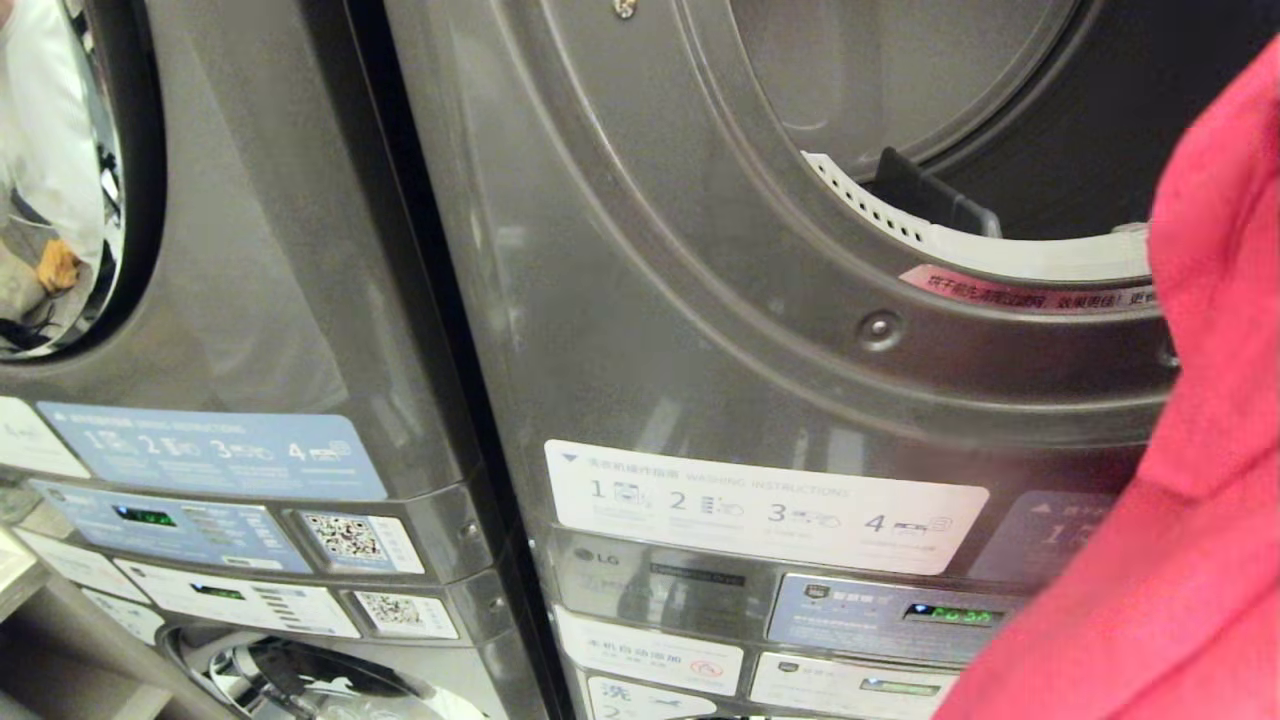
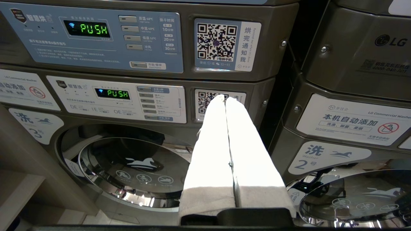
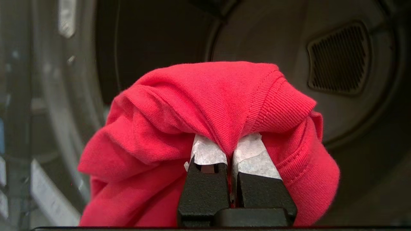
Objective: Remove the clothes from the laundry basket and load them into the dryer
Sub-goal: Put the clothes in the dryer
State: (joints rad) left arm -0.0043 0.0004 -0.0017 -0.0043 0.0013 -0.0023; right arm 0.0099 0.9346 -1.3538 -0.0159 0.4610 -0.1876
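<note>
The right gripper (image 3: 229, 150) has its jaws clamped on a red shirt (image 3: 205, 106), held up just in front of the dryer opening (image 1: 980, 130). This looks like the loading step; next, the shirt needs carrying past the rim into the drum before release. The left gripper (image 2: 225, 99), jaws pressed together and empty, hangs below the dryer.

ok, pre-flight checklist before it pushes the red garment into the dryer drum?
1. Right gripper shut on the red garment: ok.
2. Dryer opening unobstructed, door out of the way: ok.
3. Gripper lined up with the drum: ok, drum interior straight ahead in the right wrist view.
4. Drum empty: cannot tell, garment hides the lower part.
5. Hanging cloth clear of the door rim: cannot tell.
6. Left gripper shut, empty, down by the lower washer panels: ok.
</note>
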